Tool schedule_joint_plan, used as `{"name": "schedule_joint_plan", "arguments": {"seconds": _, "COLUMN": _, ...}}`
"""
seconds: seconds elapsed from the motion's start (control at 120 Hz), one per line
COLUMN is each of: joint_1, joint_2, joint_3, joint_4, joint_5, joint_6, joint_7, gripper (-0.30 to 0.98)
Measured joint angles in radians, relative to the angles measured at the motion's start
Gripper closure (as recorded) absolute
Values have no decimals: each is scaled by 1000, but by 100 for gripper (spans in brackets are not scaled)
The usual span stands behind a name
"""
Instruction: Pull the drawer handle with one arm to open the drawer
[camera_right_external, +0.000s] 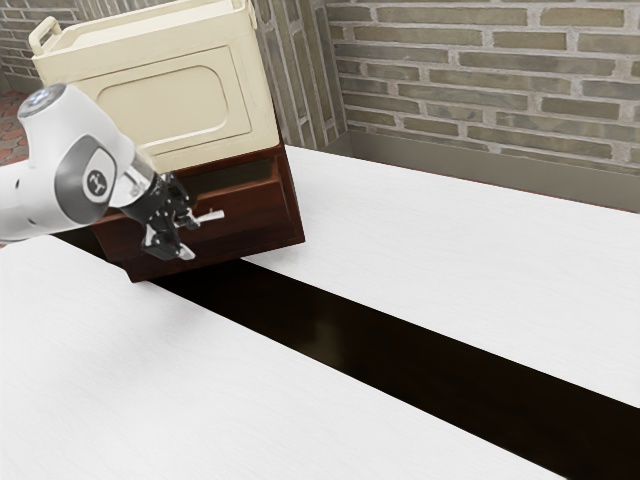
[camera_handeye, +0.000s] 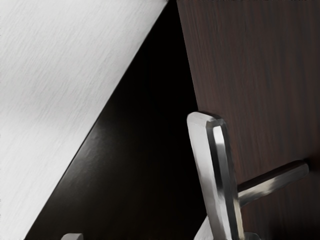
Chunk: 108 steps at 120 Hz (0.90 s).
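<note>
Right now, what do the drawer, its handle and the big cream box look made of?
The drawer looks like wood with a soft sheen: reddish brown, with fine grain lines. Its handle seems to be polished metal, silvery with bright and dark reflections. The cream box is perhaps plastic, by its rounded, molded-looking edges.

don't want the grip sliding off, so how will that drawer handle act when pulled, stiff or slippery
The handle looks metallic, so probably stiff. Its glossy surface may be slippery. Standing off the drawer front, it should likely pass a pull on without bending.
</note>
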<state>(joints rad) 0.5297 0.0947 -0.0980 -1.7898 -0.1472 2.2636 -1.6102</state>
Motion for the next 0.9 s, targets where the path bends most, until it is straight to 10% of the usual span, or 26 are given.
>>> {"name": "schedule_joint_plan", "arguments": {"seconds": 0.9, "joint_1": -20, "joint_2": -153, "joint_3": 2, "joint_4": -176, "joint_5": -6, "joint_6": 47, "joint_7": -14, "gripper": 31}}
